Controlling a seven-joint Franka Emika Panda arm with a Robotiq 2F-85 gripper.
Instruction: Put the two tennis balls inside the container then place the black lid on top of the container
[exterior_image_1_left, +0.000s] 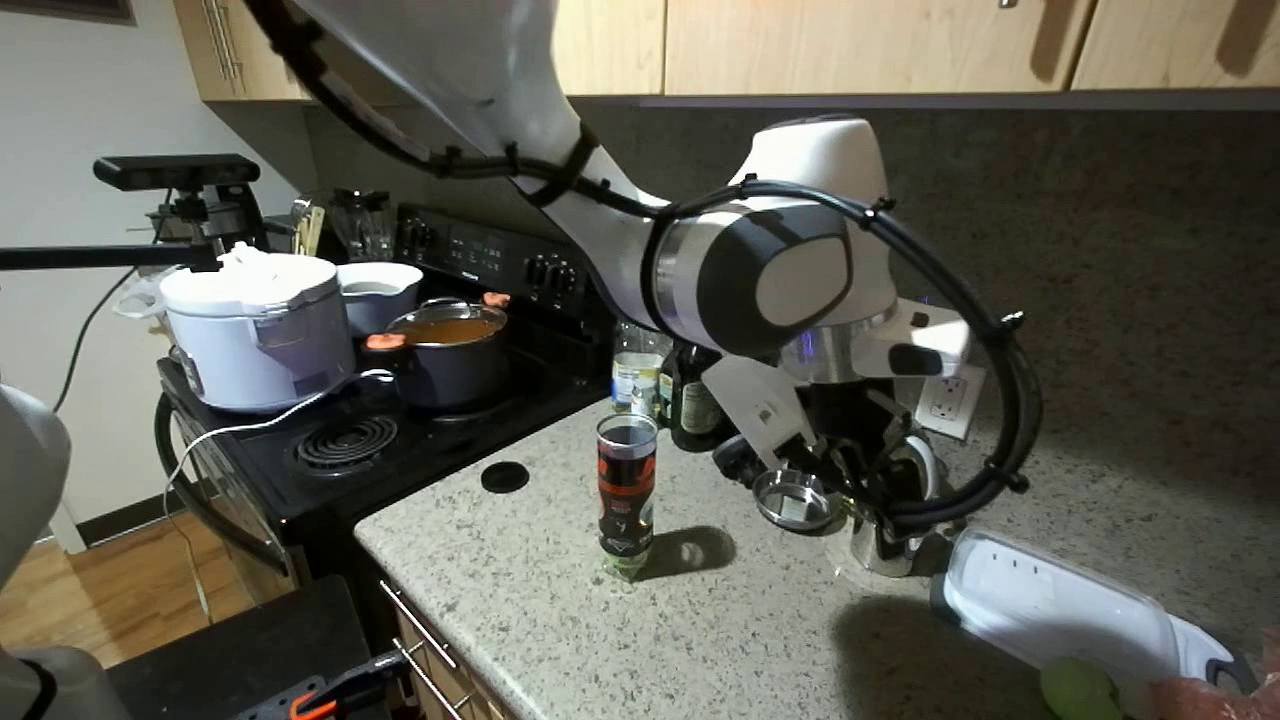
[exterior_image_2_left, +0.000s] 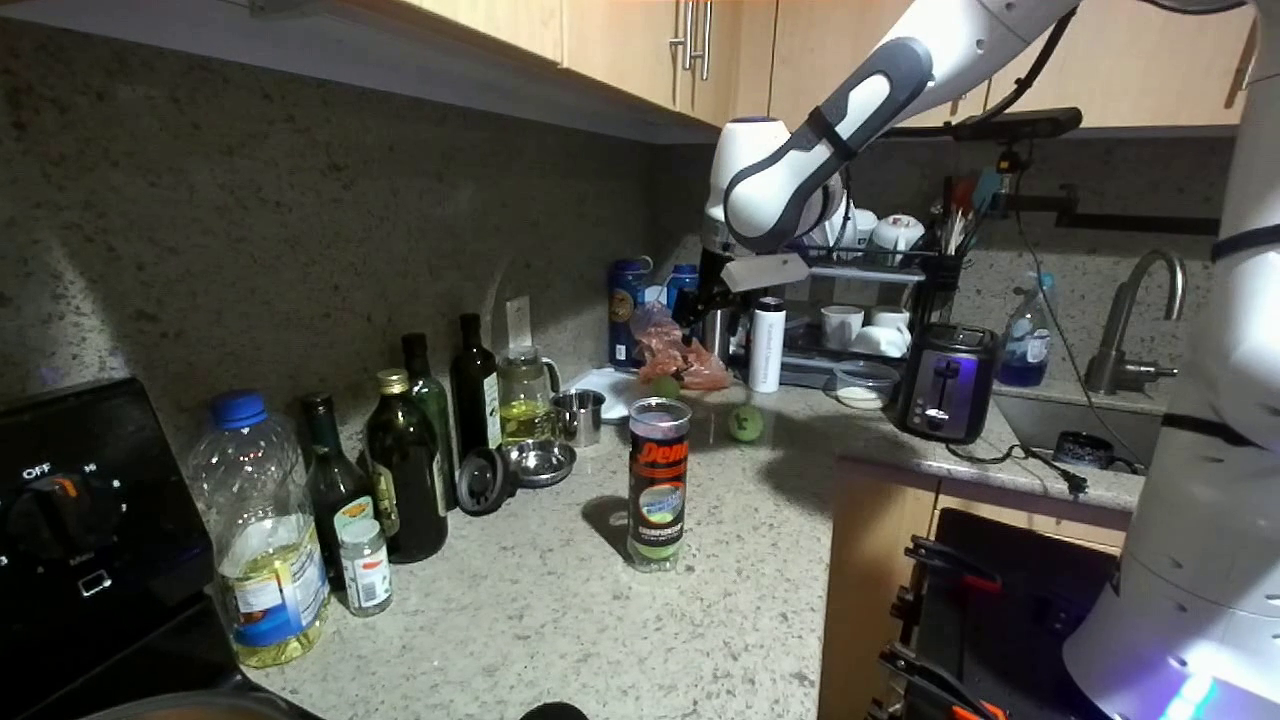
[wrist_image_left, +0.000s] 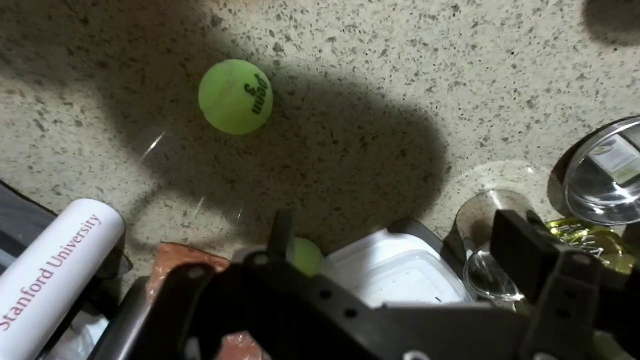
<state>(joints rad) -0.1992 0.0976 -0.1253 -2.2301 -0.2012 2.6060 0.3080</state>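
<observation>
Ball (wrist_image_left: 236, 97) and second ball (wrist_image_left: 307, 258): both yet to go in, lying apart on the bench (exterior_image_2_left: 740, 590), toward the inner corner of its front edge and farther back. Seemingly barely begun, despite something yellow-green (exterior_image_2_left: 657, 550), perhaps another ball, at the foot of the tube (exterior_image_2_left: 658, 490), upright in from that edge. Hovering empty, with gripper (wrist_image_left: 397, 225) spread wide. Left for last: lid (exterior_image_1_left: 505, 477), flat near the bench's edge by the stove (exterior_image_1_left: 430, 450).

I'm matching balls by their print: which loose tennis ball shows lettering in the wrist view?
The upper tennis ball, wholly unobstructed, reads "penn 3"; the lower ball, partly hidden behind the pincer, shows no lettering.
</observation>
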